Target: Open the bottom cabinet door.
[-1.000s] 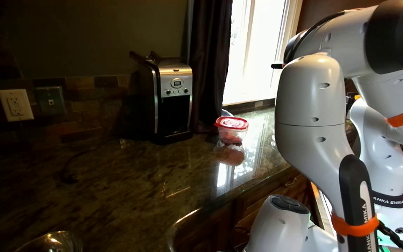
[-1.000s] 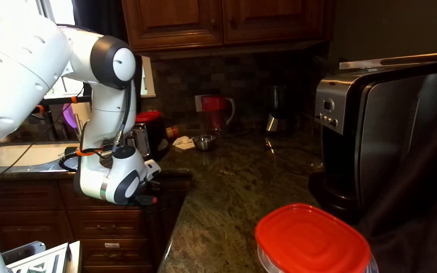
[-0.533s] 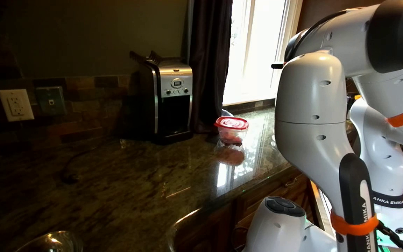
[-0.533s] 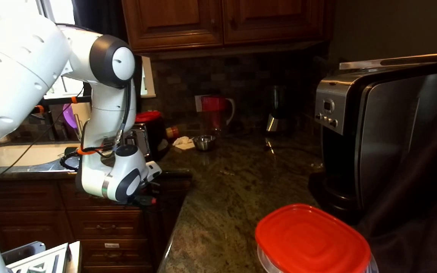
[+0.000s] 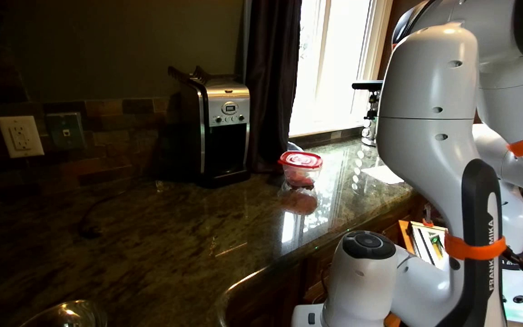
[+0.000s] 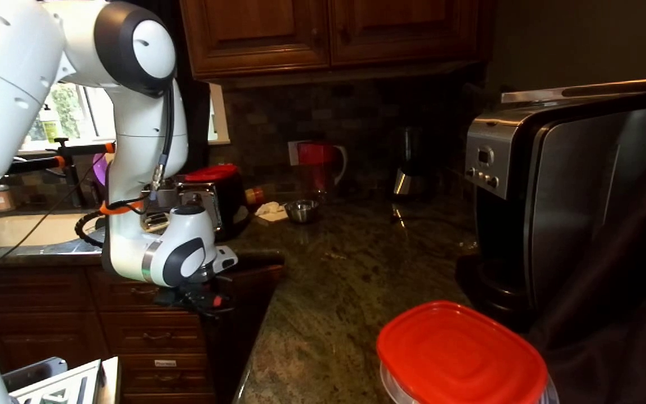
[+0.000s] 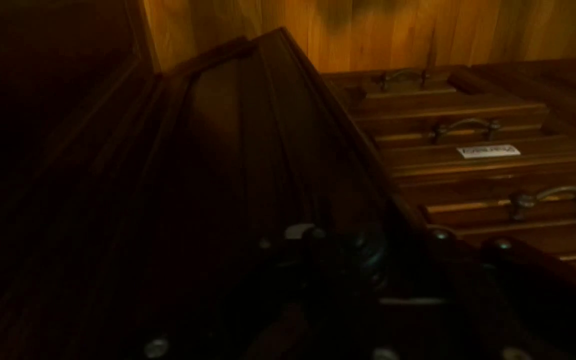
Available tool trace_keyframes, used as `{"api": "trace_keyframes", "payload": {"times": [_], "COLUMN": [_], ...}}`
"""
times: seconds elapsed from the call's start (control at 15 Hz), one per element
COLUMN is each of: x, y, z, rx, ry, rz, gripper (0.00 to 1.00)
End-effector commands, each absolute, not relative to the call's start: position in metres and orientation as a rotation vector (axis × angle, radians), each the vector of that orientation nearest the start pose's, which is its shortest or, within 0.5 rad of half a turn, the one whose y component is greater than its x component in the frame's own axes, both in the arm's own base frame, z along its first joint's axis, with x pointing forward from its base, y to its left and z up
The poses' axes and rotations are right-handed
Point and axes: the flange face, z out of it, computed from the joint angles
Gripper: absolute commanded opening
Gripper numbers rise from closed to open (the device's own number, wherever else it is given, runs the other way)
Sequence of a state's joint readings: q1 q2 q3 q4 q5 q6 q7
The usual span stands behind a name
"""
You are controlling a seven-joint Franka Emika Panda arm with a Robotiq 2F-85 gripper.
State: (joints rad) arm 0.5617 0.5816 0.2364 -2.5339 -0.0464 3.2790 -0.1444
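The bottom cabinet door (image 6: 250,292) is a dark wood panel below the counter corner. It stands swung out at an angle, its edge overlapping the drawers beside it. In the wrist view the door (image 7: 253,120) runs slantwise up from my hand. My gripper (image 6: 205,300) is at the door's front, dark and hard to make out. In the wrist view the gripper (image 7: 362,215) shows as black shapes on both sides of a faint glint, which seems to be the door handle (image 7: 370,255). Whether the fingers press on it is too dark to tell.
Drawers (image 7: 488,175) with curved handles stand beside the door. The wood floor (image 7: 368,30) shows beyond. The granite counter (image 6: 323,303) juts above, with a red-lidded container (image 6: 463,353) and a coffee maker (image 6: 502,185). A metal bowl (image 6: 301,212) is further back.
The arm has drawn back, its upper links shifting clearly and the hand moving slightly. The cabinet door has swung outward with the hand and covers more of the drawers' edge.
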Motion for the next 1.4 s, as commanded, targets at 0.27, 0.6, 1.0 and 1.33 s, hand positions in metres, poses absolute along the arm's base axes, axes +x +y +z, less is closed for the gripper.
{"api": "trace_keyframes", "payload": {"times": [0.27, 0.6, 1.0, 1.33], "x": [0.255, 0.262, 0.282, 0.291], "y": [0.271, 0.265, 0.306, 0.346], "z": [0.092, 0.099, 0.105, 0.093], "rx": [-2.865, -2.864, -2.658, -2.531], "ry": [-1.127, -1.028, -1.066, -1.263], "rz": [0.104, 0.044, -0.217, -0.263], "gripper": [0.08, 0.11, 0.70, 1.00]}}
